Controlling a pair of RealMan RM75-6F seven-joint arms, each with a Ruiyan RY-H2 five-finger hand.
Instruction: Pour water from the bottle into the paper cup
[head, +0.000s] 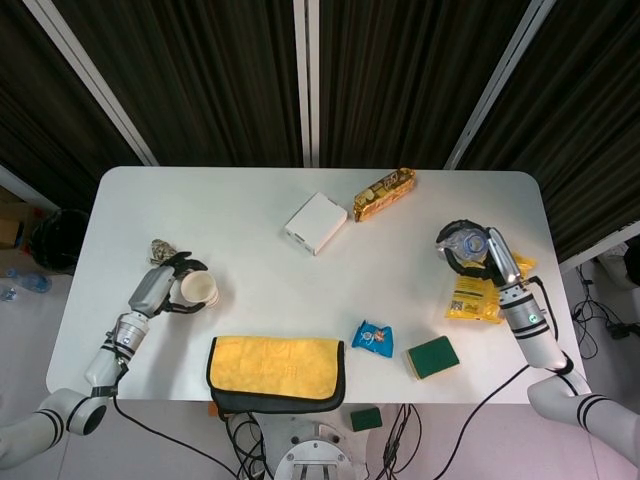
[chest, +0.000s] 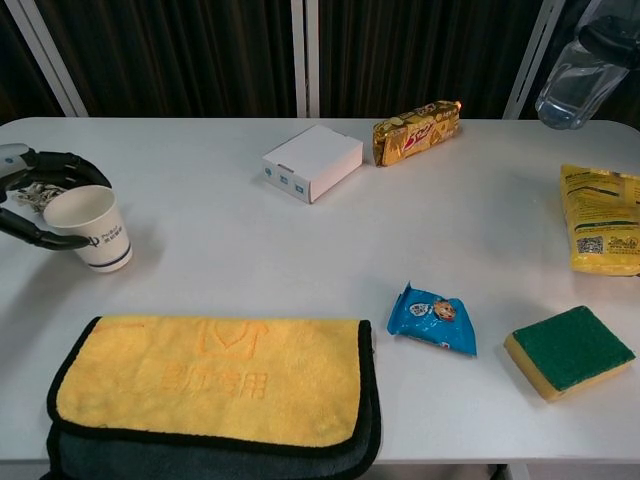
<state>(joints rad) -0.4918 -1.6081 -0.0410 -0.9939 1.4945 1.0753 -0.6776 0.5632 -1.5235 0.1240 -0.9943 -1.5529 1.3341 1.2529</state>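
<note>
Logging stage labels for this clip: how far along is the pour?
Early. Done: the right hand holds the bottle lifted off the table, far right. In hand: the left hand wraps the paper cup at far left, cup looking slightly tilted. Left: bringing bottle and cup together and pouring; no water stream shows.
</note>
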